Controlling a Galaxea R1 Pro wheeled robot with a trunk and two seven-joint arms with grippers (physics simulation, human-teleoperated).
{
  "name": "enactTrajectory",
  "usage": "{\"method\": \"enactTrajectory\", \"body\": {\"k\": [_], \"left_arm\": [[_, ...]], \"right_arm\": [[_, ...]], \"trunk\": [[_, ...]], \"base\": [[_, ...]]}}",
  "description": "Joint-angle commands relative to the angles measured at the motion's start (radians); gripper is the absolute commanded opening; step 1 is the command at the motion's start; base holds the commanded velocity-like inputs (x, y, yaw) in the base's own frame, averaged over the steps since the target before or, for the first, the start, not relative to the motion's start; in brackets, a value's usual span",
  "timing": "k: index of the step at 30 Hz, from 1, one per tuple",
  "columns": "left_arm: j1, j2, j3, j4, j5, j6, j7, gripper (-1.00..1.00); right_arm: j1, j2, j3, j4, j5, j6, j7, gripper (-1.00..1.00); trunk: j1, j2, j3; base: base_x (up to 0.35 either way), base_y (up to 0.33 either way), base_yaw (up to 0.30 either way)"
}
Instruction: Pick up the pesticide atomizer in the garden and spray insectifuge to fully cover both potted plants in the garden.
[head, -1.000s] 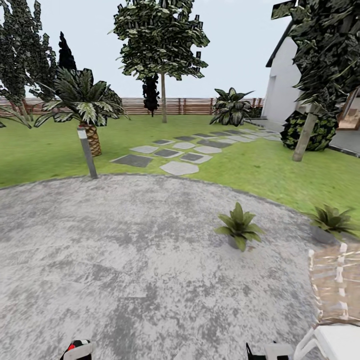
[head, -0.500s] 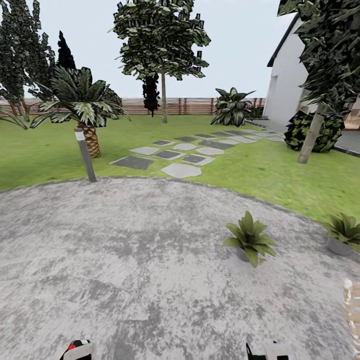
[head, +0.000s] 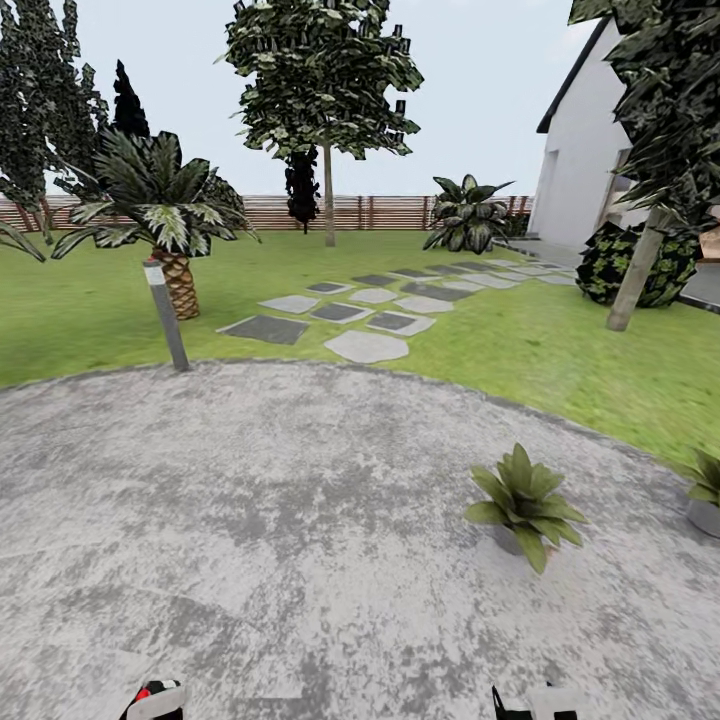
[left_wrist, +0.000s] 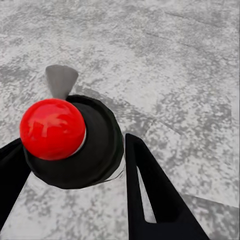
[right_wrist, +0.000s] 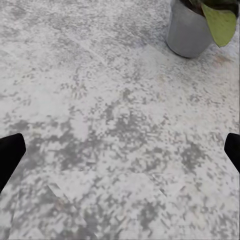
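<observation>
Patio (head: 250, 520) carrying two potted plants (head: 524, 500) | left gripper (left_wrist: 75, 165) clamping pesticide atomizer (left_wrist: 70, 142) | right gripper (right_wrist: 120, 150) spreading apart

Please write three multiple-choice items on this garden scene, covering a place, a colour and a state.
1. Where does the nearer potted plant stand?
A. on the lawn
B. on the patio
C. on the stepping stones

2. What colour is the spot on the atomizer?
A. red
B. blue
C. yellow

3. What state is the left gripper in?
A. open and empty
B. shut on the atomizer
C. shut on a leaf

Answers:
1 B, its pot rests on the grey patio.
2 A, the left wrist view shows a glossy red ball on its top.
3 B, dark fingers flank the bottle on both sides.
</observation>
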Motion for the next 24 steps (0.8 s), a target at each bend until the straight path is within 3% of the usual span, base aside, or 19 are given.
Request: {"method": "enactTrajectory", "body": {"k": [1, 6, 24], "left_arm": [[-0.001, 0.001, -0.008, 0.0, 0.003, -0.003, 0.009, -1.0], [-0.001, 0.001, -0.008, 0.0, 0.003, -0.003, 0.009, -1.0], [-0.001, 0.001, -0.008, 0.0, 0.003, -0.003, 0.009, -1.0]], "right_arm": [[-0.001, 0.0, 0.0, 0.001, 0.01, -0.002, -0.009, 1.0], [-0.001, 0.0, 0.0, 0.001, 0.01, -0.001, -0.008, 1.0], [-0.001, 0.0, 0.0, 0.001, 0.01, -0.002, -0.006, 1.0]], "trunk": [[0.0, 0.0, -0.001], [0.0, 0.0, 0.0], [0.0, 0.0, 0.015]], "base": [[0.331, 0.099, 0.0], [0.331, 0.099, -0.082], [0.328, 0.117, -0.221]]}}
